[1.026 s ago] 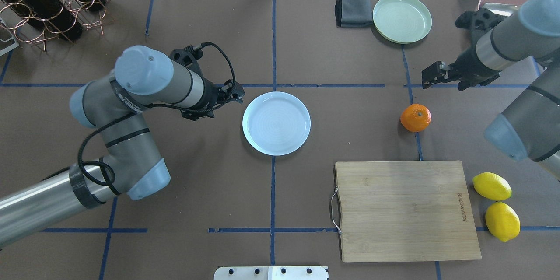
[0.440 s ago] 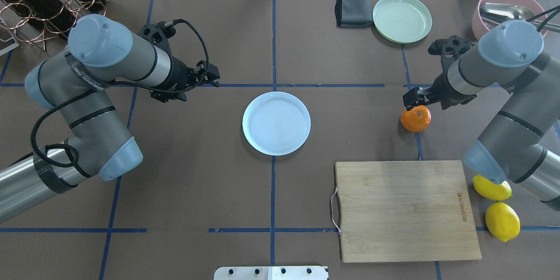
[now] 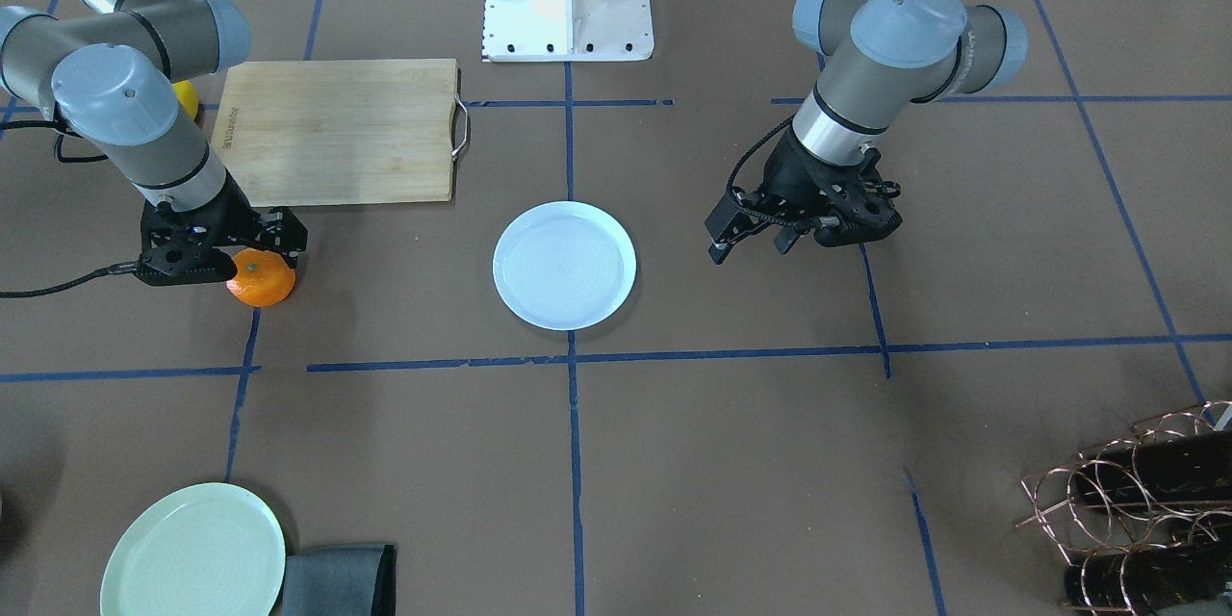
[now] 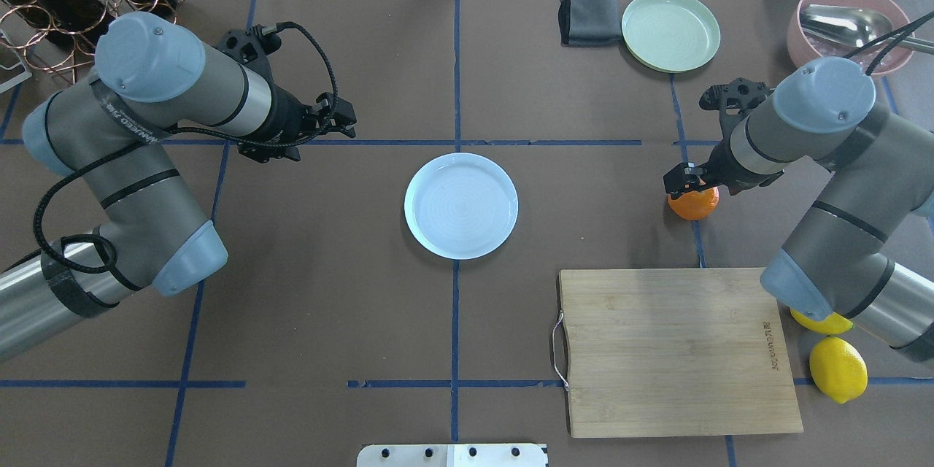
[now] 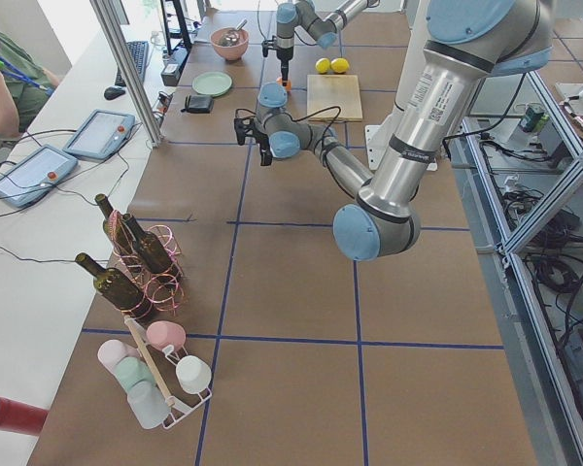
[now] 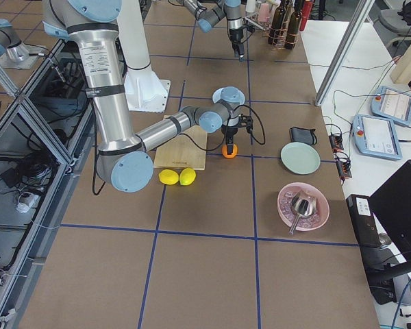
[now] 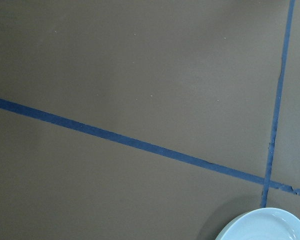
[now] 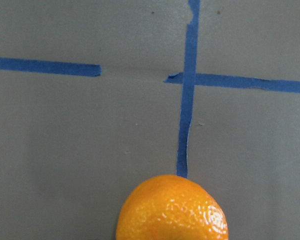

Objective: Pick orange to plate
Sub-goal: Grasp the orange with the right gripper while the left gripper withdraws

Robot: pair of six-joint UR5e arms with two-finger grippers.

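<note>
The orange (image 4: 695, 204) lies on the brown table, right of the pale bluish-white plate (image 4: 461, 206), which is bare. My right gripper (image 4: 690, 184) hangs open directly over the orange's far side, its fingers at the fruit's top. From across the table, the right gripper (image 3: 260, 252) straddles the top of the orange (image 3: 264, 285). Only the upper part of the orange (image 8: 172, 210) shows in the right wrist view, at the bottom edge. My left gripper (image 4: 347, 122) is open and holds nothing, off to the plate's far left. The plate's rim (image 7: 265, 227) shows in the left wrist view.
A wooden cutting board (image 4: 675, 350) lies near the orange, with two lemons (image 4: 838, 368) beside it under my right arm. At the back stand a pale green plate (image 4: 670, 31), a dark cloth (image 4: 587, 14), a pink bowl with a spoon (image 4: 850, 22) and a wine rack (image 4: 73, 0).
My right gripper has swung in from the far right and come down over the orange. The left arm has pulled back to the left, away from the plate.
</note>
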